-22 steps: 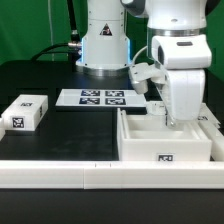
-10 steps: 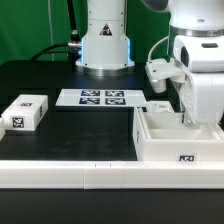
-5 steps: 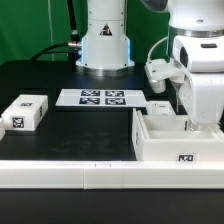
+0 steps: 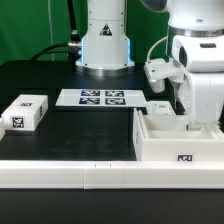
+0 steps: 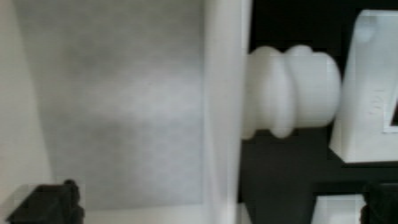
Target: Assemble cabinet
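Observation:
The cabinet (image 4: pixel 175 140) is a large white open box with a tag on its front, at the exterior view's right. It rests against the white front rail. My gripper (image 4: pixel 200 125) reaches down at the cabinet's far right wall. In the wrist view the gripper (image 5: pixel 214 205) is open. Its dark fingertips (image 5: pixel 48 203) stand wide apart on either side of the upright white cabinet wall (image 5: pixel 226 110), and neither pad touches the wall. A ribbed white knob (image 5: pixel 294 92) shows just outside that wall.
A small white block with a few tags lies at the exterior view's left. The marker board (image 4: pixel 100 97) lies in front of the robot base. A small white tagged piece (image 4: pixel 158 107) sits behind the cabinet. A long white rail (image 4: pixel 60 172) runs along the front.
Since 2.2 s ago the cabinet and my gripper have shifted toward the exterior view's right. My gripper has also opened.

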Motion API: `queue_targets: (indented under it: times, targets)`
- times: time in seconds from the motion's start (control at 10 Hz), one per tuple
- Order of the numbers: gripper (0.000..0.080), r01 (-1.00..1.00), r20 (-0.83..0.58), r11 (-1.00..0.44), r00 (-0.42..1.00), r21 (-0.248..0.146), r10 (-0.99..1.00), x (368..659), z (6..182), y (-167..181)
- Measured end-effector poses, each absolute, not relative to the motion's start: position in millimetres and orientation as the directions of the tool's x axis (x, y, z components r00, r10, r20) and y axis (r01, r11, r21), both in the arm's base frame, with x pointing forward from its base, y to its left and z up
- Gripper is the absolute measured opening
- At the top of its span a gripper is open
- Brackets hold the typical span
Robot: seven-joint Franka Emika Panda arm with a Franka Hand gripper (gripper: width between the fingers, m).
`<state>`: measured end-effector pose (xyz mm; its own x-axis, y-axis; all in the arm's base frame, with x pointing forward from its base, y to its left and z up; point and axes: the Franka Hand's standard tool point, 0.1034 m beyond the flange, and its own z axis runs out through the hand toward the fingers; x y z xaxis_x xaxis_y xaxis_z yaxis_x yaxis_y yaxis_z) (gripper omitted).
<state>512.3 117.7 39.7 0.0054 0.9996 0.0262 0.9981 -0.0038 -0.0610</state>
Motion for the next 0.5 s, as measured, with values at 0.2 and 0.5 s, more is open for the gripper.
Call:
queue_targets:
  times: [0.2, 0.5]
  targets:
    - [0.0797, 0.999, 0.018, -0.013, 0.014, -0.047, 1.0, 502, 56.9, 119]
    - [0.0797, 0.997, 0.026, -0.077, 0.078, -0.009, 0.997, 480, 77.1, 142]
